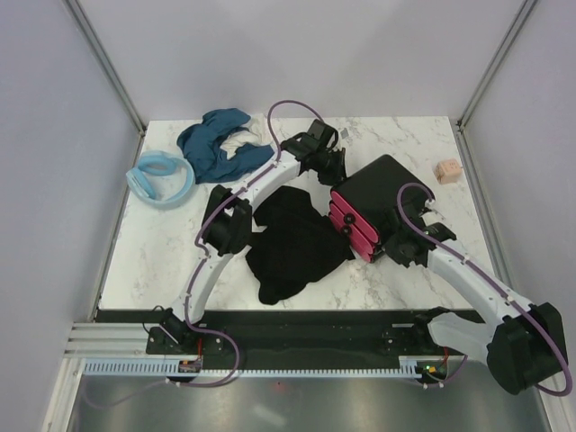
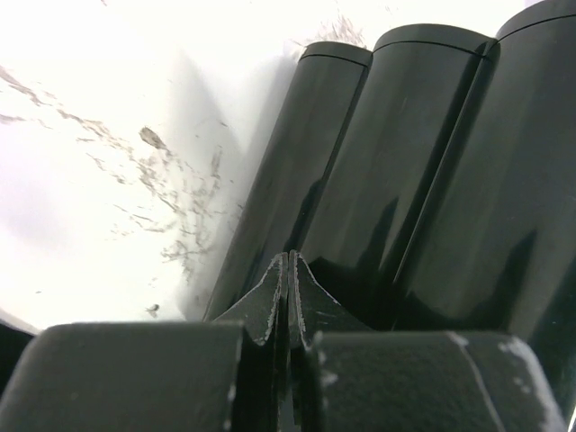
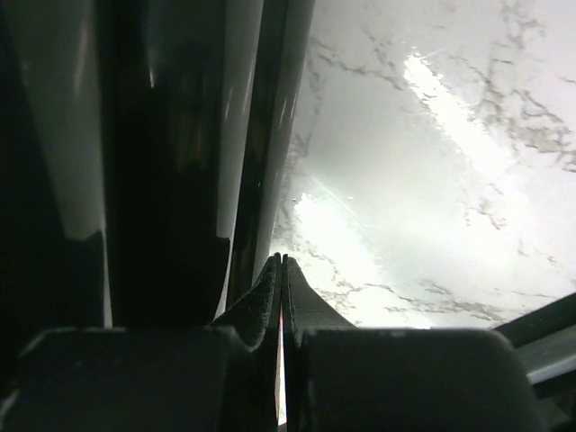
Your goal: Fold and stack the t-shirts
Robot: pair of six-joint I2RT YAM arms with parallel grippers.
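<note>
A neat stack (image 1: 373, 202) with a black top and pink rounded edges lies right of centre. My left gripper (image 1: 335, 167) is shut at its far left corner, and my right gripper (image 1: 399, 248) is shut at its near right side. In the left wrist view the shut left gripper (image 2: 289, 257) points at the stack's dark rounded edges (image 2: 432, 180), holding nothing. The right gripper (image 3: 282, 259) is also shut and empty beside the stack's dark edge (image 3: 162, 162). A crumpled black t-shirt (image 1: 292, 245) lies at centre. A bunched teal-blue t-shirt (image 1: 214, 144) and a light blue ring-shaped thing lie at the far left.
A small pinkish-beige block (image 1: 446, 171) sits near the table's right edge. A bit of white cloth (image 1: 239, 139) shows by the teal shirt. Bare marble table (image 1: 162, 261) lies at the near left. Grey walls close in on three sides.
</note>
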